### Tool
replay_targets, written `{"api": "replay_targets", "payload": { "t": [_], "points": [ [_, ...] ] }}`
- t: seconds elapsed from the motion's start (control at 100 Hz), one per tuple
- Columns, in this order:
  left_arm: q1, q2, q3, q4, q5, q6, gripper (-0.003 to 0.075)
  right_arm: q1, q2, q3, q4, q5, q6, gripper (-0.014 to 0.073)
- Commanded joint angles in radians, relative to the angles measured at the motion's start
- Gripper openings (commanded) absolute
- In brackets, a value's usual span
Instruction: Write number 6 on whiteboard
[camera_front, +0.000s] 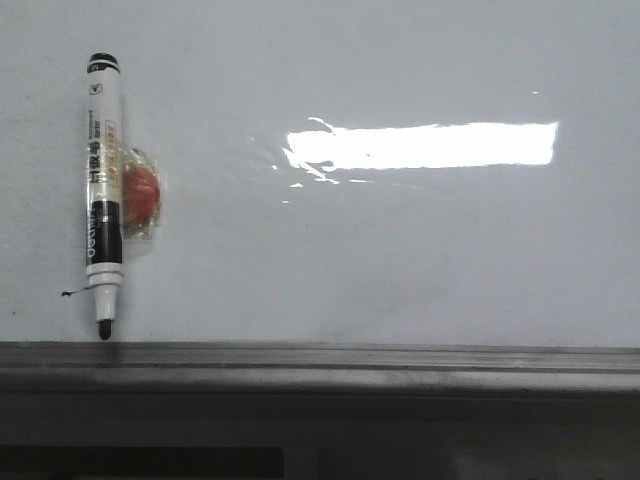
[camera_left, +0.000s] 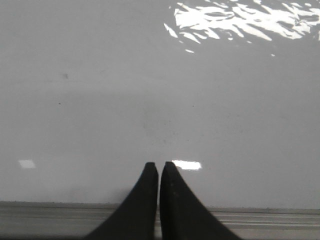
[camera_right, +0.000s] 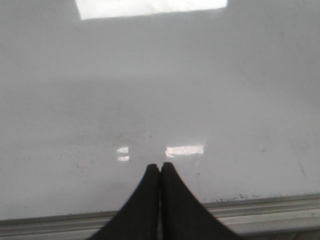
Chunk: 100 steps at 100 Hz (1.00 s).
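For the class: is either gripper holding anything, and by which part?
Nothing is held: left gripper and right gripper are shut, empty, over the glossy white whiteboard.

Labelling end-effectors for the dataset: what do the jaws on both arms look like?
Left gripper and right gripper look alike: matte black jaws, each a smooth curved wedge, wide at the base and tapering to a narrow rounded tip. No markings, cables or pads visible. The arms themselves are out of view.

Dim dark strip (camera_front: 320, 440) along btm of front view, details unclear
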<state>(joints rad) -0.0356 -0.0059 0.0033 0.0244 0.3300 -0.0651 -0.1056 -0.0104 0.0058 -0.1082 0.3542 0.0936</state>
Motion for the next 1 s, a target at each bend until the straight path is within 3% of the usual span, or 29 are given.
{"api": "replay_targets", "payload": {
  "t": [0.0, 0.39, 0.99],
  "points": [
    [0.005, -0.031, 0.046, -0.007, -0.053, -0.009, -0.0019, -0.005, -0.019, 0.035, -0.017, -0.035, -0.008, -0.0053],
    [0.005, -0.031, 0.046, -0.007, -0.053, -0.009, -0.0019, 0.051, -0.019, 0.035, -0.017, -0.035, -0.008, -0.0053],
    [0.005, -0.031, 0.046, 0.021, -0.053, -0.009, -0.0019, 0.051, -0.019, 0.035, -0.017, -0.035, -0.008, -0.0053]
  ]
}}
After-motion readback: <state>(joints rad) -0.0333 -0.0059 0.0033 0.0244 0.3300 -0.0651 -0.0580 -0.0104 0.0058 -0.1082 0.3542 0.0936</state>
